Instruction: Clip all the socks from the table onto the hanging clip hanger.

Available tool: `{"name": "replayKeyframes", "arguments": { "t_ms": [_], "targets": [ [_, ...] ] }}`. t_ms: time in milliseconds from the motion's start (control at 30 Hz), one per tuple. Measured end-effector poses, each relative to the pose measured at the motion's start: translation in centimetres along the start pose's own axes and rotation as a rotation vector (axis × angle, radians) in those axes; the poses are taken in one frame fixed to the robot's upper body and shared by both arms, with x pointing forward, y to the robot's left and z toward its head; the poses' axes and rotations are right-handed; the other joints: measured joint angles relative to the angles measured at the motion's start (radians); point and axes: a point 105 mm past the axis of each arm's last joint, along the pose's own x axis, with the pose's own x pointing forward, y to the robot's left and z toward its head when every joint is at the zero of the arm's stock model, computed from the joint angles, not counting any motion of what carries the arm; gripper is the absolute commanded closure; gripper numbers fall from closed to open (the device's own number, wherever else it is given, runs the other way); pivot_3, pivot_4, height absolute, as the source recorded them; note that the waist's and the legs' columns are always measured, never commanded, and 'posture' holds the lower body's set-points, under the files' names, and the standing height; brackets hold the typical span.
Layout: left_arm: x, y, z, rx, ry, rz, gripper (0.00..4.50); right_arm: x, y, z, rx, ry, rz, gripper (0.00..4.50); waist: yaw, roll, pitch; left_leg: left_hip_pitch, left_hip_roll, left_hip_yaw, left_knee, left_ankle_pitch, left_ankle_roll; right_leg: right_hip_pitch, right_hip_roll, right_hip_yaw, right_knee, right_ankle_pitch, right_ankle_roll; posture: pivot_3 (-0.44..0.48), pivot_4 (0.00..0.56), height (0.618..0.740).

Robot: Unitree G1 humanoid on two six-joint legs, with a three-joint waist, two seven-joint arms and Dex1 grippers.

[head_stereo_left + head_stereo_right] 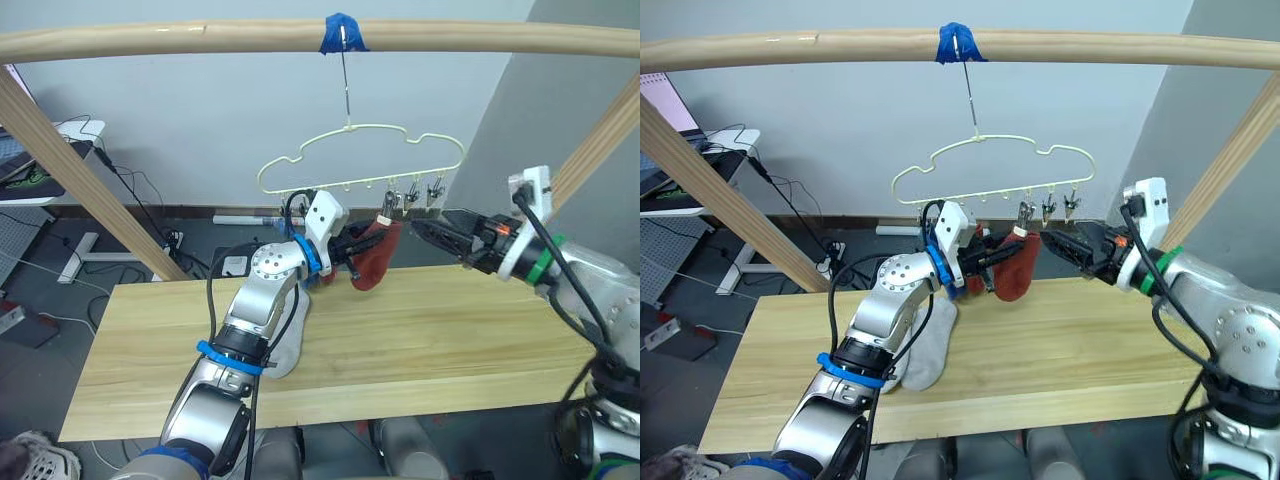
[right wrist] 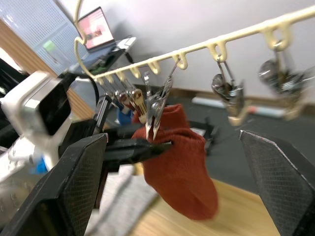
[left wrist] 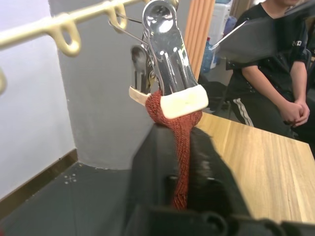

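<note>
My left claw (image 1: 983,262) pinches the rust red sock (image 1: 1015,268), whose top edge sits in a metal clip (image 3: 170,69) on the clip hanger (image 1: 990,160). My right claw (image 1: 432,232) is spread wide at 3 o'clock of it, apart. A grey sock (image 1: 930,350) lies on the tabletop (image 1: 1080,350) at 7 o'clock; open planks toward the right edge.

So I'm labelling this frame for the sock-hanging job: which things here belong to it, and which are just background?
Part of the job:
- rust red sock, in a metal clip and held by the left gripper
- clip hanger
- light grey sock on the table
- right gripper, open

Just around:
- wooden beam
- seated person
- laptop
</note>
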Motion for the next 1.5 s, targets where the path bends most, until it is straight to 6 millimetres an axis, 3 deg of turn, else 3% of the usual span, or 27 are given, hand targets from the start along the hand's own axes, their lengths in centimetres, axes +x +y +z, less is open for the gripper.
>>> {"name": "replayKeyframes", "arguments": {
  "t_ms": [167, 333, 433, 700, 800, 967, 1100, 1500],
  "targets": [
    [-0.4, 0.3, -0.6, -0.005, 0.023, -0.007, 1.58, 0.0, 0.8, -0.5, -0.085, -0.043, -0.039, 0.00, -0.010, 0.000, 0.000, 0.001, 0.000, 0.001, 0.001, 0.000, 0.000, 0.000, 0.000, 0.000, 0.001, 0.000, 0.000, -0.234, 0.193, 0.740],
    [-3.2, 1.6, -1.2, 0.011, 0.063, 0.035, 0.12, 0.8, 0.8, -1.5, -0.105, -0.085, -0.099, 0.00, -0.025, 0.000, 0.000, 0.001, 0.000, 0.001, 0.000, 0.000, 0.000, 0.000, 0.000, 0.001, 0.000, 0.000, 0.000, -0.227, 0.194, 0.740],
    [-6.1, 1.9, -1.4, -0.001, 0.090, 0.058, 0.05, 1.5, 1.2, -2.2, -0.163, -0.109, -0.135, 0.00, -0.029, 0.000, 0.001, 0.000, 0.001, 0.000, -0.002, 0.000, 0.000, -0.002, 0.000, 0.000, 0.001, -0.001, -0.001, -0.195, 0.194, 0.740],
    [-10.2, 1.3, 1.2, -0.040, 0.060, 0.088, 0.05, 3.7, 2.2, -2.8, -0.231, -0.181, -0.166, 0.00, -0.012, 0.000, 0.001, 0.000, 0.001, 0.001, -0.002, 0.000, 0.000, -0.002, 0.000, 0.001, 0.001, -0.001, -0.001, -0.136, 0.192, 0.740],
    [-11.5, 0.5, 1.1, -0.085, 0.061, 0.098, 0.00, 4.3, 1.4, -2.8, -0.247, -0.212, -0.224, 0.62, -0.001, 0.000, 0.001, 0.000, 0.001, 0.001, -0.002, 0.000, 0.000, -0.003, 0.000, 0.001, 0.001, -0.002, -0.002, -0.117, 0.189, 0.740],
    [-12.8, -0.7, 2.2, -0.139, 0.043, 0.099, 0.00, 5.2, 0.8, -3.0, -0.285, -0.231, -0.276, 2.31, 0.014, 0.000, 0.002, 0.000, 0.001, 0.000, -0.003, 0.000, 0.000, -0.003, 0.000, 0.000, 0.002, -0.002, -0.002, -0.094, 0.190, 0.740],
    [-13.1, -2.1, 2.9, -0.140, 0.032, 0.096, 0.00, 5.7, 0.2, -3.0, -0.314, -0.249, -0.310, 2.31, 0.027, -0.001, 0.002, 0.000, 0.001, 0.001, -0.003, 0.000, 0.000, -0.003, -0.001, 0.001, 0.001, -0.002, -0.002, -0.079, 0.193, 0.740],
    [-13.0, -3.3, 3.6, -0.197, -0.004, 0.156, 0.00, 7.1, -1.9, -3.0, -0.375, -0.268, -0.430, 2.31, 0.043, -0.001, 0.002, 0.001, 0.001, 0.001, -0.004, 0.000, 0.000, -0.003, -0.001, 0.000, 0.002, -0.002, -0.003, -0.045, 0.199, 0.740]
  ]
}}
